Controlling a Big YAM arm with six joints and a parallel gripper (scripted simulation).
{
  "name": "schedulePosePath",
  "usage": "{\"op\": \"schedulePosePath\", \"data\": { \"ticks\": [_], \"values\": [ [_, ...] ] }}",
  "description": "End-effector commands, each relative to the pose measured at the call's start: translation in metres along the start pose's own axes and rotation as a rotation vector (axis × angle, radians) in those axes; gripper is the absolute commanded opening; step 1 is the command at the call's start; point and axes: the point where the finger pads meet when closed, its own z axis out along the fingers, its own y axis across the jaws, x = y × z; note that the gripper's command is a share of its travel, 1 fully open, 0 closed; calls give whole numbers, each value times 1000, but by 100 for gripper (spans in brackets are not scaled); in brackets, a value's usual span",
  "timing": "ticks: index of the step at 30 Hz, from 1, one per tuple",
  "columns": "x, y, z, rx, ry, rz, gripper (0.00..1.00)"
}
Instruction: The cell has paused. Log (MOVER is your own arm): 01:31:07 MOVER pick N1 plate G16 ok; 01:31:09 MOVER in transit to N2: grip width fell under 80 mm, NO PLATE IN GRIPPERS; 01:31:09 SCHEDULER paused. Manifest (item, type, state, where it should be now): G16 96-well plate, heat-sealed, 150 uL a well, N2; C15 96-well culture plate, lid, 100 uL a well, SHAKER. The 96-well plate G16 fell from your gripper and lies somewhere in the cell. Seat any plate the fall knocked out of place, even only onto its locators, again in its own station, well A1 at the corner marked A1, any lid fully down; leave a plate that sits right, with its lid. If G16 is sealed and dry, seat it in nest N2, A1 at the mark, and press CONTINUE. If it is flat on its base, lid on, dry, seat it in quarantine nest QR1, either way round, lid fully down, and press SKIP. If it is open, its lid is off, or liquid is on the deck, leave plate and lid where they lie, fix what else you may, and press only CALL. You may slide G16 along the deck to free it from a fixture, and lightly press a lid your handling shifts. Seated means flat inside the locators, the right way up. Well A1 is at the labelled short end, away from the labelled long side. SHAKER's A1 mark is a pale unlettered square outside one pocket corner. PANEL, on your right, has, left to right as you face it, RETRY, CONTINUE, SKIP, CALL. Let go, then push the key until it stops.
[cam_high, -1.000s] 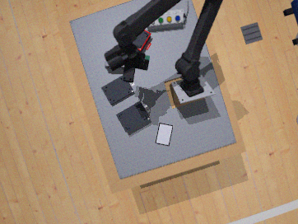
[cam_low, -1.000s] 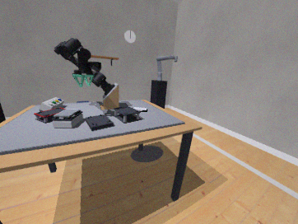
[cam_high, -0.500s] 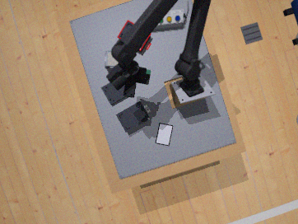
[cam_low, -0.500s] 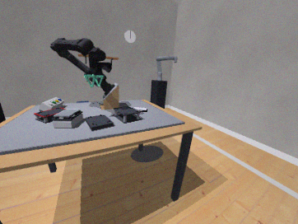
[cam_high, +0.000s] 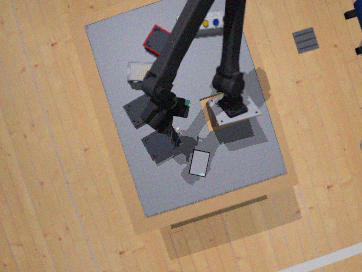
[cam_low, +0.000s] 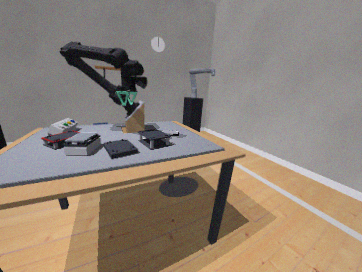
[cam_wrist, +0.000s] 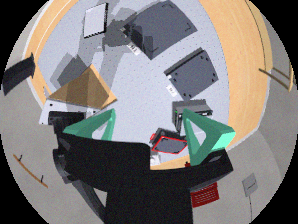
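Note:
My gripper (cam_low: 127, 97) is open and empty, held high above the middle of the grey deck; in the wrist view its green fingers stand wide apart with nothing between them. In the overhead view it (cam_high: 180, 107) hangs over two dark empty nests (cam_high: 161, 146) (cam_high: 136, 110). A white-topped plate (cam_high: 200, 163) lies flat on the deck near the front edge, outside any nest; it also shows in the wrist view (cam_wrist: 95, 19). A pale plate (cam_high: 139, 71) sits on the shaker block (cam_low: 81, 142). The red-framed nest (cam_high: 157, 40) is empty.
The key panel (cam_high: 210, 23) stands at the deck's far edge. A tan wedge (cam_high: 212, 112) stands under the arm's base (cam_high: 232, 107). The arm's links cross over the shaker and the nearer nest.

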Motion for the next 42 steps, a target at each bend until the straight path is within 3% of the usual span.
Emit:
{"op": "schedulePosePath", "data": {
  "ticks": [1,18,42],
  "values": [
    [-15,15,1,10,-3,19,100],
    [-67,67,2,9,-4,19,100],
    [-100,172,3,5,-5,19,100]
  ]
}}
